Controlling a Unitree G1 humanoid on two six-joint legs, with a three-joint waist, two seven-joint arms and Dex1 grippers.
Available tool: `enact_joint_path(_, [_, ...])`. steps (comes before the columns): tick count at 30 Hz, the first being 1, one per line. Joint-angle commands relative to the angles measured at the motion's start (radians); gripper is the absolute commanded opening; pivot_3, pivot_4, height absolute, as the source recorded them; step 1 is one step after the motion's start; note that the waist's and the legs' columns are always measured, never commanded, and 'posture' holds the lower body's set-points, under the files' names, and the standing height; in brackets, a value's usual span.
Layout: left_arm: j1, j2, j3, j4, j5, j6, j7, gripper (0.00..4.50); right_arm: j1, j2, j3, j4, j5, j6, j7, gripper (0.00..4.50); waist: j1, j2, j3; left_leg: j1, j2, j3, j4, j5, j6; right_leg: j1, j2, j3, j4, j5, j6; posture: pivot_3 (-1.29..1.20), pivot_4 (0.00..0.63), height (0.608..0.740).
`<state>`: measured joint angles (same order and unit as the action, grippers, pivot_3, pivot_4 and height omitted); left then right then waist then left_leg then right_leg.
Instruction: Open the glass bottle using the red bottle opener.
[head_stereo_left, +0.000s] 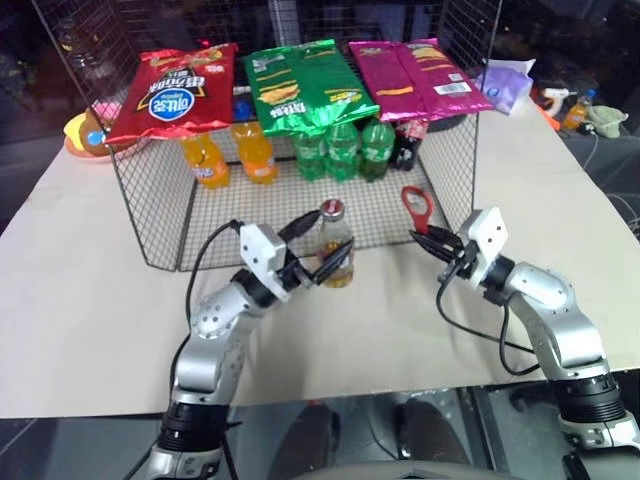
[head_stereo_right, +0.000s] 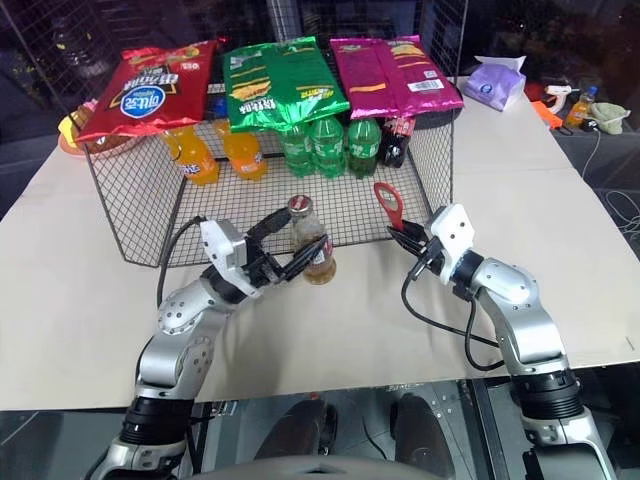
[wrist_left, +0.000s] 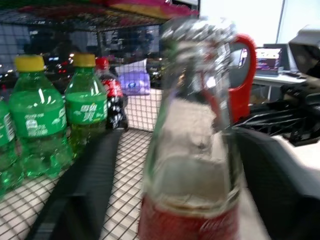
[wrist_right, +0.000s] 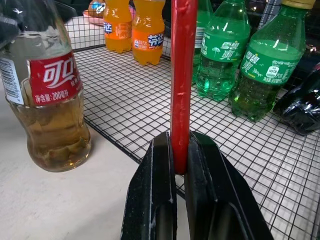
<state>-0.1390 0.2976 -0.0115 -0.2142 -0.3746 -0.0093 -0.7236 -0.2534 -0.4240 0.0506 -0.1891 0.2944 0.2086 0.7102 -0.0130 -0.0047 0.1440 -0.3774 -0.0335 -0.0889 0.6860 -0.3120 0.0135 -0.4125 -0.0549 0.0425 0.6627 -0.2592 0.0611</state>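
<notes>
left eye view: black wire-mesh shelf (head_stereo_left: 160, 215) on the table; just before its front edge stands the small clear glass bottle (head_stereo_left: 336, 250) of amber liquid, red cap on, between the spread fingers of the left gripper (head_stereo_left: 322, 262). right gripper (head_stereo_left: 432, 243) is clamped on the flat red bottle opener (head_stereo_left: 415, 207), ring head up, near the bottle but apart. step judged: approach; next, steady the bottle and hook the ring under the cap.

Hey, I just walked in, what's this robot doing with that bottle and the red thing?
It's getting ready to open a glass bottle that stands on the table just in front of a wire rack of sodas. The left gripper is around the bottle with its fingers spread on either side, not clamped. The right gripper is shut on the handle of a red bottle opener, held upright to the bottle's right, apart from it. The cap is on, and the opener hasn't reached it yet.
</notes>
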Motion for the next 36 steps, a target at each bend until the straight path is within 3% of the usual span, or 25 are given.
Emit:
enact_joint_path(1, [-0.007,0.001,-0.006,-0.017,0.001,-0.016,0.0,4.29,-0.01,-0.003,-0.017,-0.021,0.004,-0.025,0.001,0.0,0.0,0.0,0.0,0.0,0.0,0.0,0.0,0.0,0.0,0.0,0.0,0.0,0.0,0.0,0.0,0.0,0.15,0.74])
enact_joint_path(36, [-0.027,-0.039,-0.013,0.034,-0.024,-0.074,-0.045,4.29,-0.02,-0.007,-0.034,0.02,0.005,-0.039,0.003,0.0,0.0,0.0,0.0,0.0,0.0,0.0,0.0,0.0,0.0,0.0,0.0,0.0,0.0,0.0,0.0,0.0,0.15,0.74])
